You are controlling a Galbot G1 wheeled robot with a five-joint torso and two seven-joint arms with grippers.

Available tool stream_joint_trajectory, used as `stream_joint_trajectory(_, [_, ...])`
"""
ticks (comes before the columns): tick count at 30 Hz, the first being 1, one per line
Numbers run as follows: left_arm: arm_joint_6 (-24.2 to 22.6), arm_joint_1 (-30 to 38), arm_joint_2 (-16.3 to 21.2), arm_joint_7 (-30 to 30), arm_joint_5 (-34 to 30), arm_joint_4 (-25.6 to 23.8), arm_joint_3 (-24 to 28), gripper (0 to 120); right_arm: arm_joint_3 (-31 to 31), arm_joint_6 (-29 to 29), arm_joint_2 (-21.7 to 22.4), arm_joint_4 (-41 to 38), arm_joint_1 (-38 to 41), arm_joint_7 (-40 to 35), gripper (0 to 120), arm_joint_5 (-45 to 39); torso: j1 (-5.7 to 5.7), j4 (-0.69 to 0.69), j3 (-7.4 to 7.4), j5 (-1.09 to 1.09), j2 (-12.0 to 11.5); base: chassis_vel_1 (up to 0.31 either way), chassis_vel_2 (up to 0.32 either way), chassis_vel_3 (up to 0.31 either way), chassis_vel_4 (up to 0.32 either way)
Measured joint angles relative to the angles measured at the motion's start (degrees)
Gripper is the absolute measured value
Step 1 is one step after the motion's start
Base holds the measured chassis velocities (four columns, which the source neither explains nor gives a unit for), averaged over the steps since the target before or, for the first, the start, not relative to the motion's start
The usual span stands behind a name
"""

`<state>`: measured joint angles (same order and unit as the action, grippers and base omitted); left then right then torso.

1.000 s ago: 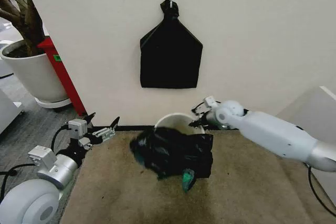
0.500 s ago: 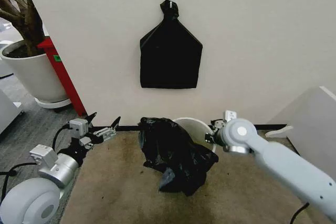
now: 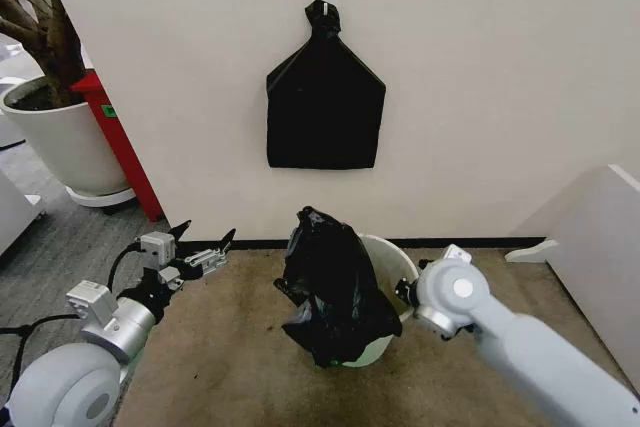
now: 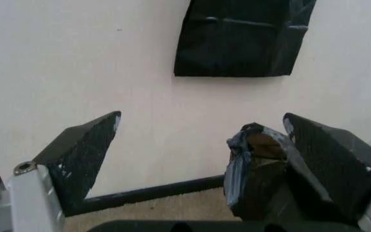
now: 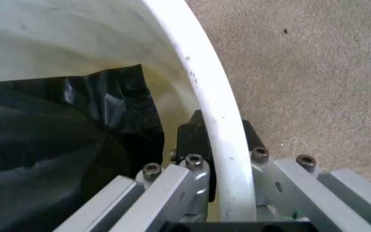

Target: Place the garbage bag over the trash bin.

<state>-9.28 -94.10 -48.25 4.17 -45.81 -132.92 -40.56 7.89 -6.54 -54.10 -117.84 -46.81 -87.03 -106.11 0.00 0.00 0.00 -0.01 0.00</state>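
Observation:
The cream-white trash bin stands on the carpet in the head view's centre, tilted a little. The crinkled black garbage bag hangs over its left rim and down its front, with part of it inside. My right gripper is shut on the bin's right rim. In the right wrist view the rim runs between its fingers, with the bag inside the bin. At the left, high over the carpet's edge, my left gripper is open and holds nothing; its jaws in the left wrist view are spread wide toward the wall.
A flat black house-shaped bundle hangs on the wall above the bin. A large white plant pot and a red post stand at the far left. A white slab leans at the right. Bare carpet lies in front.
The right arm has swung the bin from a tipped pose to nearly upright and drawn it nearer. The bag still hangs over the bin. The left arm barely moved.

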Motion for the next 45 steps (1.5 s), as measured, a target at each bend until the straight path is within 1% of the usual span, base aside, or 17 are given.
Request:
stream_joint_trajectory(2, [0.2,-0.3,-0.7,-0.1,0.5,0.2,0.1,100,1.3,1.1,-1.6,1.6,0.1,0.0,0,3.6,0.00,0.00,0.00,0.00,0.0,0.000,0.000,0.000,0.000])
stream_joint_trajectory(9, [0.4,-0.8,-1.2,-0.1,0.9,0.1,-0.4,100,2.3,0.7,-4.2,3.7,-0.3,1.0,0,6.3,0.00,0.00,0.00,0.00,0.0,0.000,0.000,0.000,0.000])
stream_joint_trajectory(12, [0.4,-0.9,-1.2,-0.1,0.9,0.0,-0.6,100,2.9,0.5,-4.6,4.2,-0.9,1.1,0,7.1,0.00,0.01,0.00,0.01,0.0,0.000,0.000,0.000,0.000])
stream_joint_trajectory(15, [0.5,-1.0,-1.4,-0.1,0.9,0.0,-0.6,100,4.1,0.1,-4.7,4.6,-1.5,1.7,0,9.9,0.00,-0.01,0.00,0.00,0.0,0.000,0.000,0.000,0.000])
stream_joint_trajectory(26, [0.8,-1.3,-1.8,-0.8,1.4,0.1,-0.4,100,3.9,-0.6,-4.9,5.1,-2.4,1.9,0,10.6,0.00,0.00,0.00,0.01,0.0,0.000,0.000,0.000,0.000])
stream_joint_trajectory(30, [0.9,-1.2,-1.8,-0.8,1.5,0.1,-0.4,100,3.4,-0.8,-4.6,4.7,-2.8,1.9,14,10.2,0.00,0.00,0.00,0.01,0.0,0.000,0.000,0.000,0.000])
stream_joint_trajectory(32, [0.9,-1.3,-1.8,-0.9,1.4,0.0,-0.4,100,2.9,-1.0,-4.1,4.2,-2.8,1.8,24,10.0,0.00,0.00,0.00,0.01,0.0,0.000,0.000,0.000,0.000])
stream_joint_trajectory(33, [0.9,-1.3,-1.8,-0.9,1.4,0.0,-0.4,100,2.9,-1.0,-4.1,4.2,-2.8,1.8,24,10.0,0.00,0.00,0.00,0.01,0.0,0.000,0.000,0.000,0.000])
stream_joint_trajectory(35, [1.0,-1.5,-1.9,-1.0,1.5,0.0,-0.4,100,2.6,-1.2,-3.6,3.8,-2.8,1.7,30,9.8,0.00,0.00,0.00,0.01,0.0,0.000,0.000,0.000,0.000])
stream_joint_trajectory(36, [1.1,-1.7,-1.9,-1.1,1.5,-0.2,-0.6,100,2.1,-1.4,-3.0,3.2,-2.8,1.6,37,9.7,0.00,0.00,0.00,0.01,0.0,0.000,0.000,0.000,0.000])
stream_joint_trajectory(38, [1.1,-1.9,-2.0,-1.1,1.6,-0.3,-0.7,100,1.2,-1.7,-2.3,2.2,-2.8,1.5,45,9.0,0.00,0.00,0.00,0.02,0.0,0.000,0.000,0.000,0.000])
stream_joint_trajectory(39, [1.1,-1.9,-2.0,-1.1,1.6,-0.3,-0.7,100,1.2,-1.7,-2.3,2.2,-2.8,1.5,45,9.0,0.00,0.00,0.00,0.02,0.0,0.000,0.000,0.000,0.000])
stream_joint_trajectory(43, [1.1,-2.0,-1.9,-1.1,1.6,-0.4,-0.8,100,-0.9,-2.1,-0.9,-1.3,-2.6,1.1,61,7.4,0.00,0.00,0.00,0.02,0.0,0.000,0.000,0.000,0.000])
stream_joint_trajectory(44, [1.1,-1.9,-1.7,-1.1,1.5,-0.3,-0.8,100,-1.5,-2.4,-0.3,-3.1,-2.7,1.1,67,7.2,0.00,0.00,0.00,0.01,0.0,0.000,0.000,0.000,0.000])
stream_joint_trajectory(45, [1.1,-1.9,-1.6,-1.1,1.5,-0.2,-0.8,100,-1.8,-2.7,0.0,-4.1,-2.8,1.3,69,7.2,0.00,0.00,0.00,0.01,0.0,0.000,0.000,0.000,0.000])
